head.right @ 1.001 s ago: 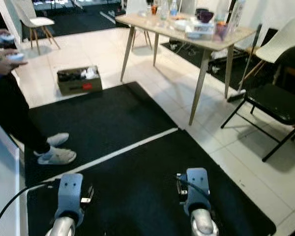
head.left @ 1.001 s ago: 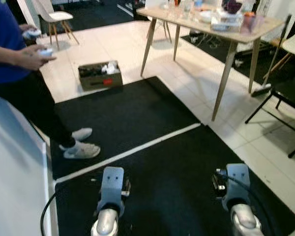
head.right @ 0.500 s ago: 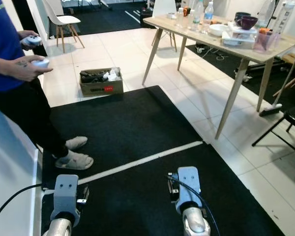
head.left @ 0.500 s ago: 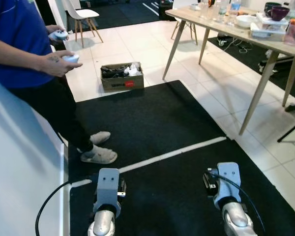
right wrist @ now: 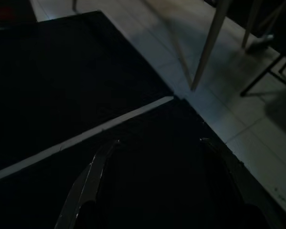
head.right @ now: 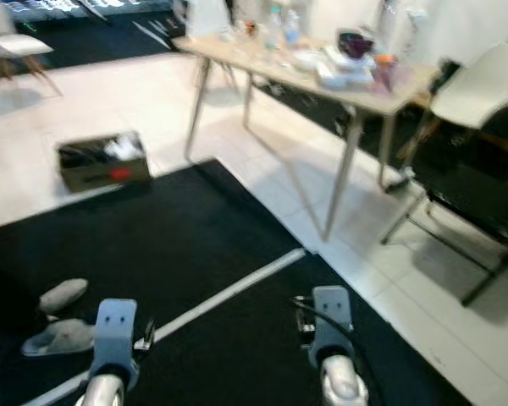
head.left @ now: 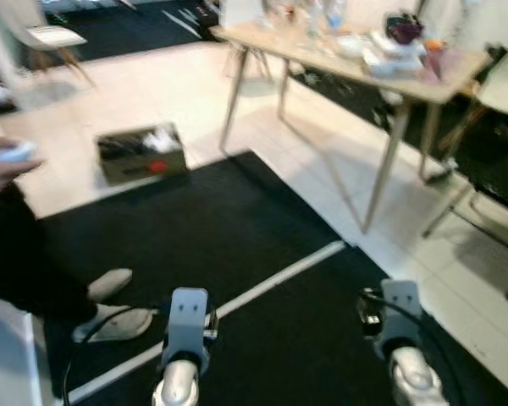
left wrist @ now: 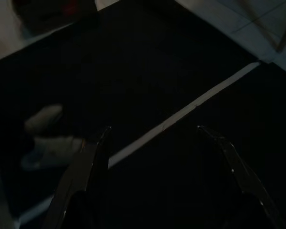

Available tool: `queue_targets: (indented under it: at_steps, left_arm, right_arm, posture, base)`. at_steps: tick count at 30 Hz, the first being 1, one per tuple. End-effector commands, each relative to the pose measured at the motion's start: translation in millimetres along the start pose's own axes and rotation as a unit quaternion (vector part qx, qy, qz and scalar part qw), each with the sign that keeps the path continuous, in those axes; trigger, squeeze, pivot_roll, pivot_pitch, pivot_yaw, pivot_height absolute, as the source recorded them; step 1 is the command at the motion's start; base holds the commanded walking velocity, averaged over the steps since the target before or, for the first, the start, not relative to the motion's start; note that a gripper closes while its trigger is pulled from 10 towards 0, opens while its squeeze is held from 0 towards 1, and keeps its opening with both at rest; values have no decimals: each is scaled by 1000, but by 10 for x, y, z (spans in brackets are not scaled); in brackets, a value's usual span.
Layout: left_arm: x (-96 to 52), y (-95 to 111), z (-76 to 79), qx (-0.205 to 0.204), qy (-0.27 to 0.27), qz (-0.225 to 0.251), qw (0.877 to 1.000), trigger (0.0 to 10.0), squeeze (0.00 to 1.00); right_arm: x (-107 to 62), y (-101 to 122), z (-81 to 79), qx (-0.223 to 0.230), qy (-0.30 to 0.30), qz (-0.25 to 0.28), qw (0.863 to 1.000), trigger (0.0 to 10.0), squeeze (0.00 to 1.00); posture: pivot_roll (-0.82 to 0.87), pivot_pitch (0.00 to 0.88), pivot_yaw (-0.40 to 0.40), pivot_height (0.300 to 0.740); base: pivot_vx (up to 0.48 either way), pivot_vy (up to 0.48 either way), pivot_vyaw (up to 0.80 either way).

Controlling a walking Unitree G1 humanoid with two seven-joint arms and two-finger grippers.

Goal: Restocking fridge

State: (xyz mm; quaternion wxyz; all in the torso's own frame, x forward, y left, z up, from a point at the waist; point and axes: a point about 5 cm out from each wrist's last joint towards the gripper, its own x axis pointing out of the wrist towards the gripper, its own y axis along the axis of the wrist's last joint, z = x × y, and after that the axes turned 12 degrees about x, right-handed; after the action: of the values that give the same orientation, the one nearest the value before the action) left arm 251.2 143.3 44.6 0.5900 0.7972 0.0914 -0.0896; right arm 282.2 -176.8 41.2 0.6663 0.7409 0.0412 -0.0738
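Observation:
Both arms hang low at the bottom of the blurred eye views, the left wrist and right wrist over a black floor mat. In the left wrist view my left gripper is open, nothing between its fingers, above the mat and a pale stripe. My right gripper is open too and holds nothing. A wooden table at the back carries bottles, bowls and a cup.
A person stands at the left edge, hand on a controller, slippered feet on the mat. An open cardboard box lies on the tiles. A black chair stands at the right, a white chair far left.
The whole picture has swung, so the camera turned right: the person slid to the left edge, the table and black chair came further in. Both arms hang as before.

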Motion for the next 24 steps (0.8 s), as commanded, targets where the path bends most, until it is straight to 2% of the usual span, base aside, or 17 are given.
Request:
queue_targets:
  at_steps: [1, 3, 24]
  left_arm:
    - [-19, -47, 33, 4, -7, -10, 1000, 10000, 0]
    - [-19, -47, 35, 4, -7, -10, 1000, 10000, 0]
    - [-18, -51, 42, 3, -8, -9, 1000, 10000, 0]
  right_arm:
    - [-25, -40, 68, -2, -11, -10, 1000, 10000, 0]
    - [-24, -40, 70, -2, -11, -10, 1000, 10000, 0]
    - [-13, -28, 68, -7, -8, -9, 1000, 10000, 0]
  posture:
    - [-118, 152, 27, 721]
    - [-118, 151, 27, 721]
    - [-114, 142, 26, 721]
  base:
    - [480, 0, -800]
    - [480, 0, -466]
    - [480, 0, 0]
